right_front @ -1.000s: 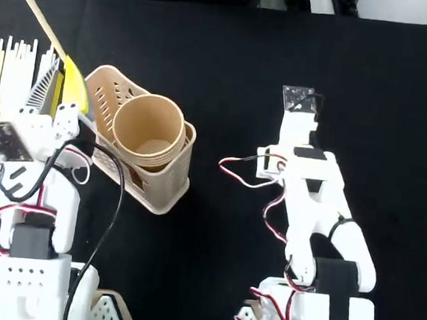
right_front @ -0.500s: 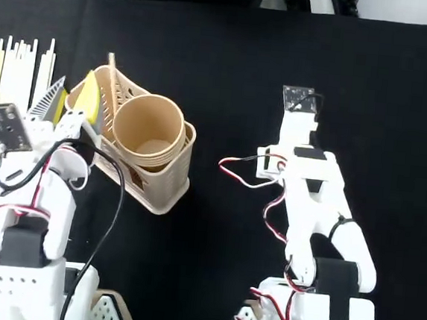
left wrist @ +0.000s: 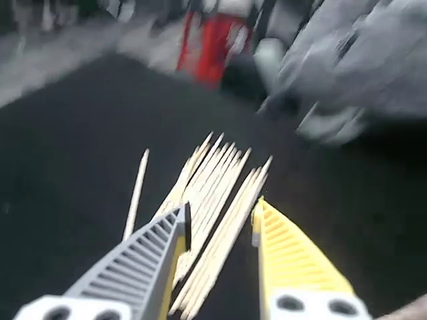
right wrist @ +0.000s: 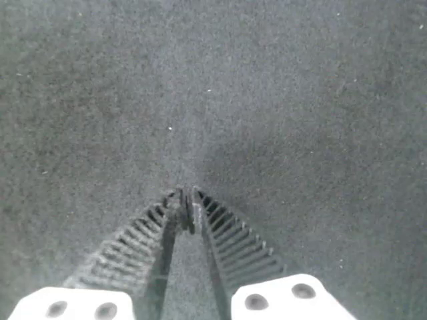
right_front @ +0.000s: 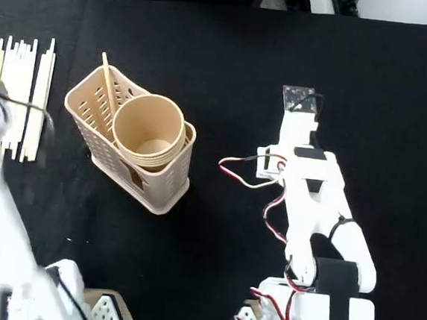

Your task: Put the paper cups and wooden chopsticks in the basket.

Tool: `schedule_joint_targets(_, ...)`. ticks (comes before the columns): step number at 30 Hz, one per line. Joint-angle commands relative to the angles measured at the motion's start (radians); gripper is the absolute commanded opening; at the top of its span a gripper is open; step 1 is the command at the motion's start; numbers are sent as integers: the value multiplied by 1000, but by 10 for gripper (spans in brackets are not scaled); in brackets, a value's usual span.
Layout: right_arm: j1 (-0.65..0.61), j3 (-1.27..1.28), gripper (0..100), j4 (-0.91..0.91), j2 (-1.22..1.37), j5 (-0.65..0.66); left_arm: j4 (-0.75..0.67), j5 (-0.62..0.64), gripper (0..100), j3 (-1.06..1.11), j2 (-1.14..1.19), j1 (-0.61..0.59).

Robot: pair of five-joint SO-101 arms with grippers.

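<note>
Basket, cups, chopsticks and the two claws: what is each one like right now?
basket: upright, holding things.
paper cups: stacked upright in the basket.
single chopstick: leaning in the basket beside the cups.
loose chopsticks: lying flat on the table, outside the basket.
left gripper: open, empty, over the loose chopsticks.
right gripper: shut, empty.

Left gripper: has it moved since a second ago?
Yes. In the high view the left gripper has swung left, away from the basket, to over the loose chopsticks.

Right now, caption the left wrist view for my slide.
Open left pincer over wooden chopsticks on the black table.
</note>
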Motion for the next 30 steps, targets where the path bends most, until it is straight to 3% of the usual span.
schedule_joint_targets(1, -14, -4, 13, -15, -22, -3, 118, -110, 172, -303, 433, -99)
schedule_joint_targets(10, -14, -4, 13, -15, -22, -3, 144, -221, 172, -670, 1014, -143)
schedule_joint_targets(18, -15, -4, 14, -15, -22, -3, 152, -212, 155, -969, 1389, -114)
schedule_joint_targets(28, -15, -5, 15, -15, -22, -3, 298, -219, 152, -1241, 1654, -74)
schedule_joint_targets(30, -15, -5, 15, -15, -22, -3, 334, -219, 109, -1291, 1674, -74)
